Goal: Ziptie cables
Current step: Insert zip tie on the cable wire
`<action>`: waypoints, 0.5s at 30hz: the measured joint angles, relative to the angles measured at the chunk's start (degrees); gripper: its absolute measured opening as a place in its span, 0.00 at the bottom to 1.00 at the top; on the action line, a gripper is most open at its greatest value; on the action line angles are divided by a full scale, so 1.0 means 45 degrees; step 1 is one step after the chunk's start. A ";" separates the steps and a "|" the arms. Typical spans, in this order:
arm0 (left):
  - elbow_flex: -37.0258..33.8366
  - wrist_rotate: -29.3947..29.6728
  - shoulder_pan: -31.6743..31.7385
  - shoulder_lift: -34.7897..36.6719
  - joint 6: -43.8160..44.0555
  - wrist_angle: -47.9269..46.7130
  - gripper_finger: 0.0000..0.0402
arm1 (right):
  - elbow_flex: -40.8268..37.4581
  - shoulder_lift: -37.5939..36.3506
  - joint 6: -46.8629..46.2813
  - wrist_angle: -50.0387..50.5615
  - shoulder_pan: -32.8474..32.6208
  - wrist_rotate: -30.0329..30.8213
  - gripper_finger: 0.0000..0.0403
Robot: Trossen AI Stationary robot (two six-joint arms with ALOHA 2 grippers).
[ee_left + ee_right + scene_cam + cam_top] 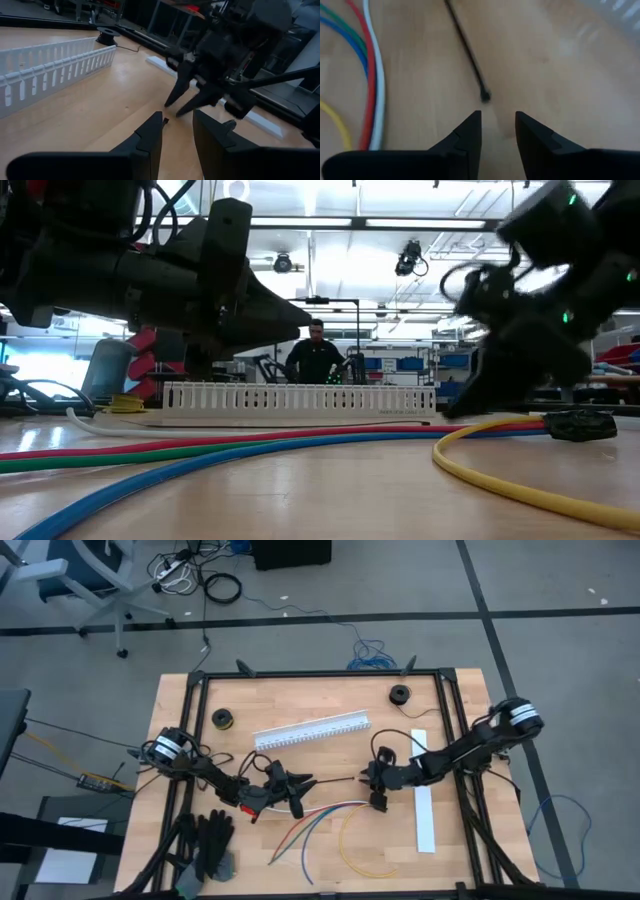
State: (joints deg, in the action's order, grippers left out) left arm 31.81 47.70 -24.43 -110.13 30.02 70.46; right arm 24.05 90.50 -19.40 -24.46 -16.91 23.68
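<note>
Pale wooden boards make up the desk (330, 860), framed by black rails, and beyond its far edge we see a workshop with a person (316, 355) standing behind the white slotted channel (312, 729). That channel lies toward the far edge, a little left of the middle. Two small black spools sit further back, one (222, 719) near the far left corner and one (400, 694) toward the far right. A flat white strip (424, 790) lies near the right edge, and a pair of black gloves (210, 845) rests at the near left corner.

We find the cables (330, 825) loose on the desk between the middle and the near edge: red, green, blue and white strands fan toward the near edge, and a yellow one curls into a loop on their right.

Our left gripper (303, 783) sits low over the desk left of the middle, its fingers (150, 140) a small way apart with nothing between them. The right gripper (378, 802) points down at the desk just right of the middle, jaws slightly apart and empty. A thin black ziptie (467, 50) lies flat on the wood just ahead of the right fingertips, not touching them; in the high view it shows as a thin dark line between the two grippers. It lies beside the cables, apart from them.
</note>
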 joint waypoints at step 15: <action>-0.0041 0.0002 0.0010 -0.0005 0.0043 -0.0523 0.21 | 0.0078 0.3894 -0.0335 -0.4912 0.0204 0.0144 0.06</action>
State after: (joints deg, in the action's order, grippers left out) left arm 31.63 47.71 -24.38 -110.15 30.22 68.11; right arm 24.40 108.02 -20.91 -46.56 -15.99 24.33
